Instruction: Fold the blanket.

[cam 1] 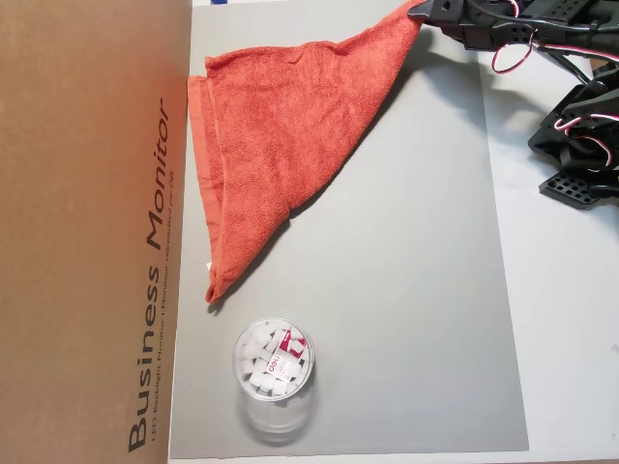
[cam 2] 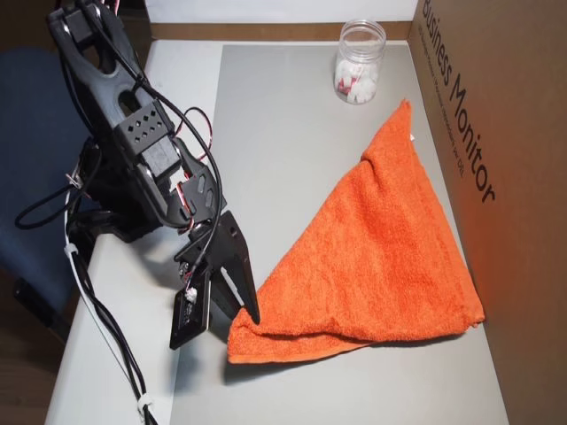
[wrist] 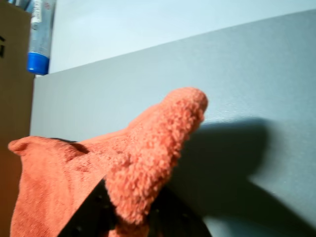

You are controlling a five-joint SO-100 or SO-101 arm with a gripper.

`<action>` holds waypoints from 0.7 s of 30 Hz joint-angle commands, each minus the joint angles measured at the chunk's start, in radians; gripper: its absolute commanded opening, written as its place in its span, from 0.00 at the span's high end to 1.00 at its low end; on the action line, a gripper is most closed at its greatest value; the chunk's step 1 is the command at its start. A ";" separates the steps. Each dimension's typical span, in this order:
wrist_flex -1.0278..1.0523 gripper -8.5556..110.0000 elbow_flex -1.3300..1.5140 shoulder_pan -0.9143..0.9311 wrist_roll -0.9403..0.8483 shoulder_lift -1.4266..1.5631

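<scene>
**Corner in the claw, fold half made**

Terry pile fills the near part of the wrist view, a lump of the towel (wrist: 148, 163) bunched over the dark fingers (wrist: 94, 212); the claw (cam 2: 241, 317) is clamped on that corner, and its jaws are hidden by cloth in the wrist view.

Where the towel lies: on the grey mat (cam 1: 406, 290), drawn into a triangle; in an overhead view its long hemmed edge runs just beside the cardboard box (cam 1: 87, 232), one point reaching down toward the jar (cam 1: 274, 365) without touching it, the other point pinched at the mat's corner by the arm (cam 1: 522, 29). In an overhead view the held corner is lifted clear of the mat, with a doubled layer along the near edge.

Doing this step well, as I judge it:
- carry the corner across to the opposite side, toward the box, in a low arc; too high and the free cloth will drag and slide on the mat;
- aim for hem to meet hem, so the fold comes out square and not skewed;
- set the corner down flat before letting go; a drop from above would let it curl back;
- steer clear of the jar, which would tip easily.
</scene>
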 commanded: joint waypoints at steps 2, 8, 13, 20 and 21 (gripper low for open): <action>-0.017 0.93 -0.005 -0.040 0.028 0.083; -0.020 0.93 -0.025 -0.123 0.067 0.117; -0.020 0.93 -0.066 -0.187 0.086 0.130; -0.020 0.93 -0.166 -0.281 0.123 0.117; -0.020 0.93 -0.176 -0.291 0.123 0.115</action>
